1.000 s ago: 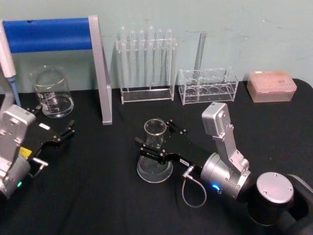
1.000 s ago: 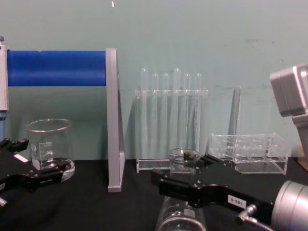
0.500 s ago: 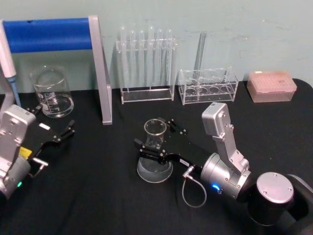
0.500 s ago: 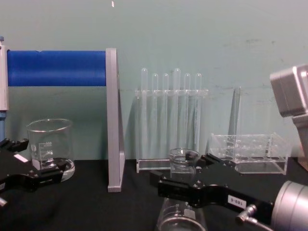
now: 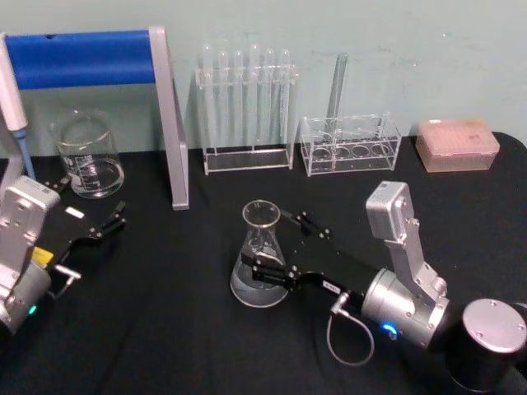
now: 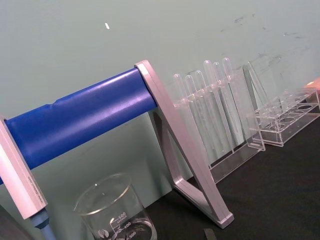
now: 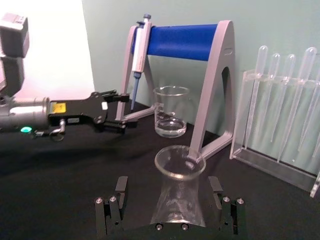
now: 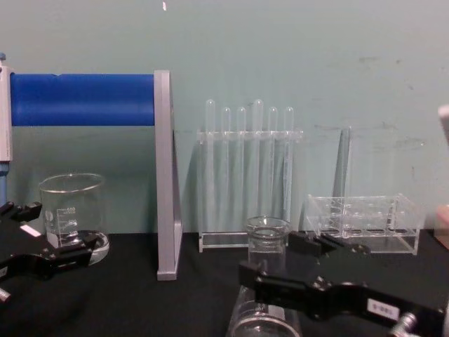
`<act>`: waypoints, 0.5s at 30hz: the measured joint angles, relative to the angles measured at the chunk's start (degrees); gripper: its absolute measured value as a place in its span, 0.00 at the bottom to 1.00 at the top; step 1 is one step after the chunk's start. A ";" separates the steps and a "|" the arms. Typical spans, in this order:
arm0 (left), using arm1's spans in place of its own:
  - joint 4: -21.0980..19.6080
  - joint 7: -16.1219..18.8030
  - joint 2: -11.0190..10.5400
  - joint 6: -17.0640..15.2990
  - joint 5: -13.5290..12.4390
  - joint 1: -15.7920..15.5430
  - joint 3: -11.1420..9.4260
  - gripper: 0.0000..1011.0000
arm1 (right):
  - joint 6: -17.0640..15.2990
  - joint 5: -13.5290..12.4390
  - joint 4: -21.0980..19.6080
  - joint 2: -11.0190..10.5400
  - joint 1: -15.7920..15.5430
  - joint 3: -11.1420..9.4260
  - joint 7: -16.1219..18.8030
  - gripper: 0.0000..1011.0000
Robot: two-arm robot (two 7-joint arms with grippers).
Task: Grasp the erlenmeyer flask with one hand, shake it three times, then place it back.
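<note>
The erlenmeyer flask (image 5: pixel 258 253) stands upright on the black table, near the middle. My right gripper (image 5: pixel 278 245) is open, its two black fingers reaching in from the right on either side of the flask's neck. In the right wrist view the flask (image 7: pixel 179 192) rises between the spread fingers (image 7: pixel 116 202) with a gap on each side of the neck. The chest view shows the flask (image 8: pixel 266 242) with the near finger (image 8: pixel 298 289) crossing in front of it. My left gripper (image 5: pixel 86 202) rests open at the left, close to the beaker.
A glass beaker (image 5: pixel 86 156) sits at the back left under a blue-barred pipette stand (image 5: pixel 169 123) holding a pipette (image 5: pixel 12 99). Behind the flask are a test tube rack (image 5: pixel 247 107), a second clear rack (image 5: pixel 350 144) and a pink tip box (image 5: pixel 457 144).
My right gripper has drawn back to the right, its fingers still at about the height of the flask's neck. The flask and the left arm have not moved.
</note>
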State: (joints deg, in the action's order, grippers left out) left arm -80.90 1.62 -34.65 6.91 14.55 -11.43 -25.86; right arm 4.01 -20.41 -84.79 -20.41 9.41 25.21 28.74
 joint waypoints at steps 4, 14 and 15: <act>0.00 0.00 0.00 0.00 0.00 0.00 0.00 0.99 | -0.64 -0.70 -1.93 -1.86 -1.51 -0.28 0.39 0.99; 0.00 0.00 0.00 0.00 0.00 0.00 0.00 0.99 | -1.40 -2.50 -6.43 -6.02 -5.70 -2.84 -0.76 0.99; 0.00 0.00 0.00 0.00 0.00 0.00 0.00 0.99 | -1.37 -2.55 -6.65 -6.16 -5.87 -3.12 -1.05 0.99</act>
State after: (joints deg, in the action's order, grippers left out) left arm -80.90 1.62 -34.65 6.91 14.55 -11.43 -25.86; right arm 2.64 -22.96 -91.44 -26.57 3.54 22.09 27.68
